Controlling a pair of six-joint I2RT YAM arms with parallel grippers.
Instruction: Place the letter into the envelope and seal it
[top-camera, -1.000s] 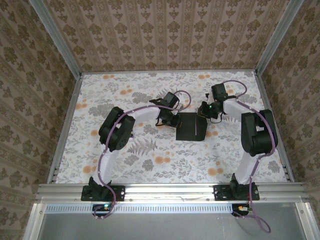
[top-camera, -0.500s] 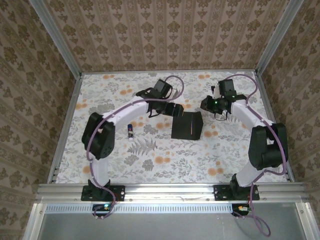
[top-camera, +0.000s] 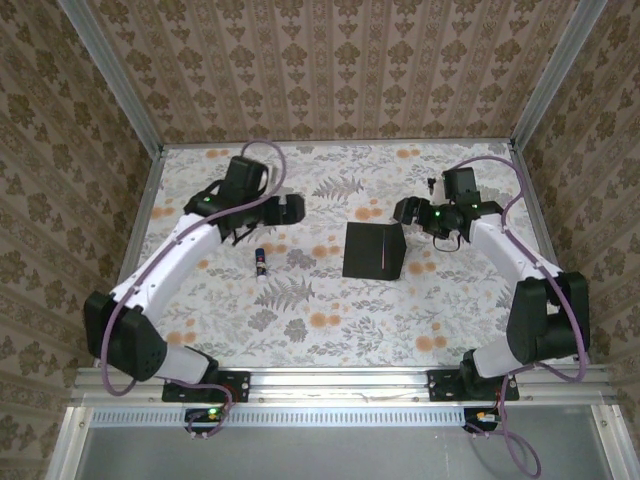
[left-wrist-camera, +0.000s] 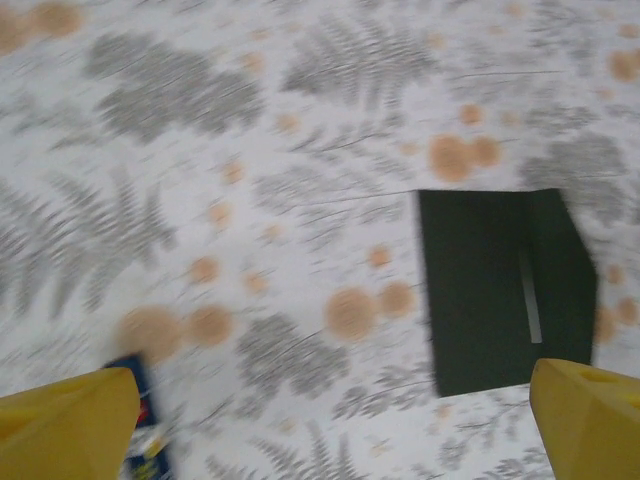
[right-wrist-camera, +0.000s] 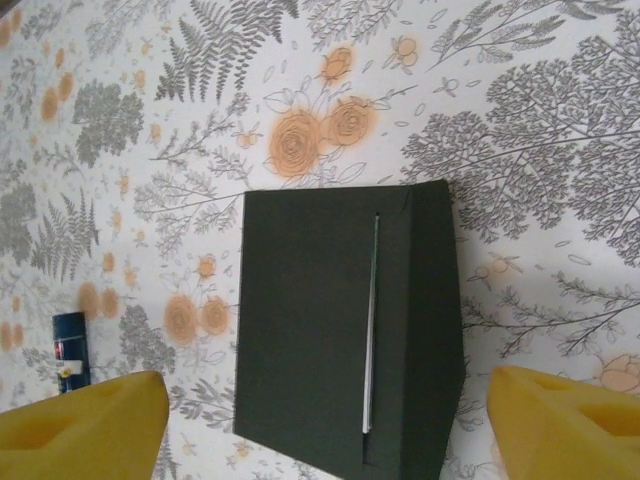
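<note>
Judging the task nearly done, we are seeing the flat matte black paper envelope (top-camera: 373, 250) lying on the table (top-camera: 330, 330), flap still open, the thin white green-edged letter (right-wrist-camera: 370, 330) in the pocket, a sliver showing. Left fingers (left-wrist-camera: 60, 420) and right fingers (right-wrist-camera: 80, 420) are hanging spread and empty; whether the flap has glue on it, we cannot tell.

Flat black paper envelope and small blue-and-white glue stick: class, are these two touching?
Apart. The top external view shows a stretch of floral tablecloth between the flat black paper envelope and the small blue-and-white glue stick.
</note>
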